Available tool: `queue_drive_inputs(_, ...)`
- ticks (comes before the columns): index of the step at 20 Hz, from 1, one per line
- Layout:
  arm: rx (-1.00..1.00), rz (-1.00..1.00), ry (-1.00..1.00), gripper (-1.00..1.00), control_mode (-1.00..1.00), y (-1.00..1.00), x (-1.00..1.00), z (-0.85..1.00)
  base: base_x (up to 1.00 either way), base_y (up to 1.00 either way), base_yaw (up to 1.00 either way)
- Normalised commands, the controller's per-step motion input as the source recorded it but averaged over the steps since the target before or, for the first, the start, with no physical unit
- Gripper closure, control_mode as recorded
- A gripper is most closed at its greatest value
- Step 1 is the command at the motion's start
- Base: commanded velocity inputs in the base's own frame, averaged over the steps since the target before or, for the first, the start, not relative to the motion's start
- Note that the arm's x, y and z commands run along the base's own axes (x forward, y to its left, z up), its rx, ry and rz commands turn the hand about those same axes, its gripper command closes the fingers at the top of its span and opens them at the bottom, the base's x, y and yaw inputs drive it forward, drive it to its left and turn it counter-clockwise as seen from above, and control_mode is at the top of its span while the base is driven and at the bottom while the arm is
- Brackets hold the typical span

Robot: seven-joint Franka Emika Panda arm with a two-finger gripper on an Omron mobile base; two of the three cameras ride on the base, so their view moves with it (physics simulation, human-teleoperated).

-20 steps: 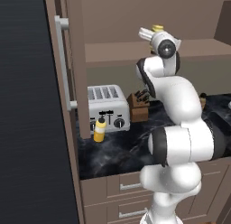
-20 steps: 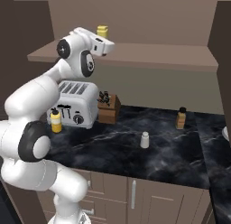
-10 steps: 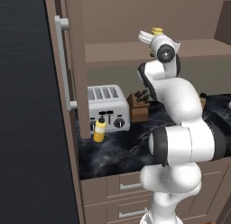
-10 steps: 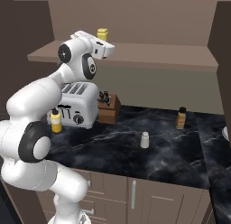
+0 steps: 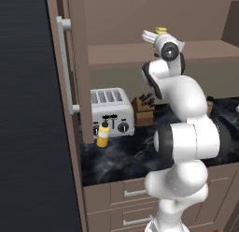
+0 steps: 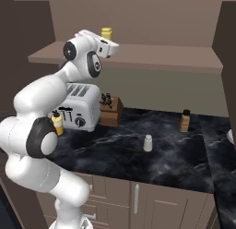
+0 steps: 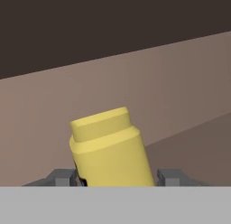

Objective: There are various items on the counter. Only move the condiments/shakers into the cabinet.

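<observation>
Two small condiment containers stand toward the near side of the black marble counter: a yellow squeeze bottle in front of the silver toaster, and a pale grey shaker farther right. Behind these, a brown knife block sits beside the toaster, and a squat amber bottle stands near the back wall. Higher and farther back, the gripper reaches into the open cabinet, fingers closed on a yellow bottle over the shelf.
</observation>
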Motion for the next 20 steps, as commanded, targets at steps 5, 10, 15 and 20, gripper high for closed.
queue_drive_inputs(5,0.00,0.00,0.02,1.00,-1.00,0.00,0.28,-0.18,0.00,0.00,0.00)
queue_drive_inputs(10,-0.02,0.00,0.00,1.00,-1.00,0.00,0.21,-0.22,0.00,0.00,0.00)
queue_drive_inputs(15,0.00,0.00,0.00,-1.00,-1.00,0.00,0.02,-0.05,0.00,0.00,0.00)
queue_drive_inputs(20,0.00,0.00,0.00,-1.00,-1.00,0.00,-0.02,0.00,0.00,0.00,0.00)
